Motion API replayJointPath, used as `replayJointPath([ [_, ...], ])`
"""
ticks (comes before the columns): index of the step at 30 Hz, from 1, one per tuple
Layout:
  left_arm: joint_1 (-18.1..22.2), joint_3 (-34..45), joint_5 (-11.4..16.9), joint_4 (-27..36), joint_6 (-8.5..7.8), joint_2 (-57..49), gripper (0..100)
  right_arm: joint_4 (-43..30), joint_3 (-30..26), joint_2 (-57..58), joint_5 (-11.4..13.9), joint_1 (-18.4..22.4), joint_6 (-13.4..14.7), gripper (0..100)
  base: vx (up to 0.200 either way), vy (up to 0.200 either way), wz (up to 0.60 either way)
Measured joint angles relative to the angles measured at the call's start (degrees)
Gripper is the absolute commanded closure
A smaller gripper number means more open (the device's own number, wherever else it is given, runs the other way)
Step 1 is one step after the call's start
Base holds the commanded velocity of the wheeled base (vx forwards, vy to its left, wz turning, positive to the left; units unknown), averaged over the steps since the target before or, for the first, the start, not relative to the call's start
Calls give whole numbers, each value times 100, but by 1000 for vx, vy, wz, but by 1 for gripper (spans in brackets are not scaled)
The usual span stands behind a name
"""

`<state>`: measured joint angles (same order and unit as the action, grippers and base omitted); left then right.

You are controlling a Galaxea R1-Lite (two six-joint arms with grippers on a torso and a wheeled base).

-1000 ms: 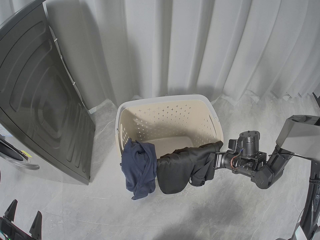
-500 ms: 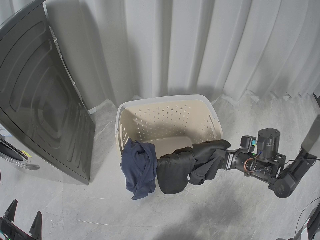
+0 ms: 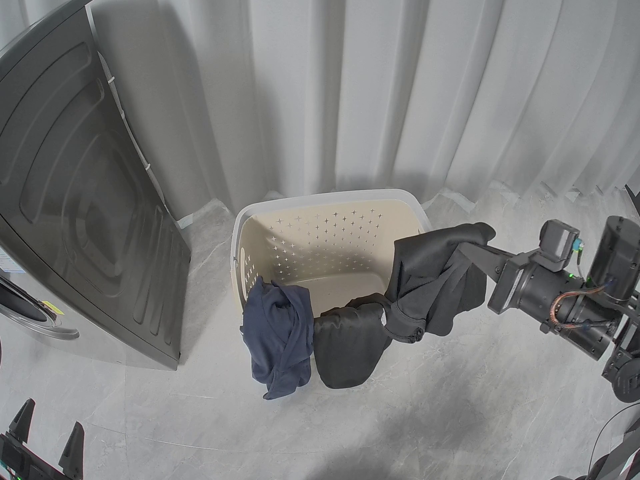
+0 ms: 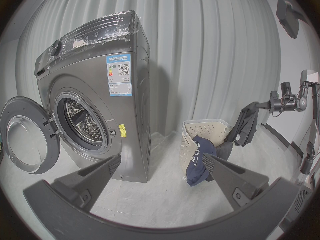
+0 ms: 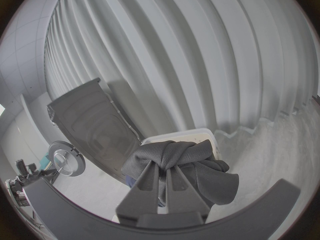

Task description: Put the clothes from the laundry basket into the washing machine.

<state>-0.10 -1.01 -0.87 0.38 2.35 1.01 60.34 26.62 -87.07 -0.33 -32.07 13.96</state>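
Grey floor [image 3: 433,401], navy garment [image 3: 279,338] over basket [image 3: 333,197] rim, right hand [image 5: 162,166] clamping black garment [image 3: 427,281]

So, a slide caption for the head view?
Right gripper grips a black garment trailing from the cream laundry basket, beside a draped navy garment.

My black right gripper [image 5: 162,169], arm out to my right, pinches a dark grey garment [image 3: 433,268]; my black left gripper [image 4: 161,156] sits low, fingers spread.
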Motion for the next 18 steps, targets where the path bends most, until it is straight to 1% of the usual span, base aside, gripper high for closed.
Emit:
replayJointPath([
  [2,0,0,0,0,0,2,0,-46,13,232,17,-85,-17,100,0,0,0],
  [8,0,0,11,2,-11,2,0,-78,33,628,38,-194,-85,100,-200,0,0],
  [18,0,0,13,5,-11,0,0,-71,-6,768,49,-257,-94,100,-200,0,0],
])
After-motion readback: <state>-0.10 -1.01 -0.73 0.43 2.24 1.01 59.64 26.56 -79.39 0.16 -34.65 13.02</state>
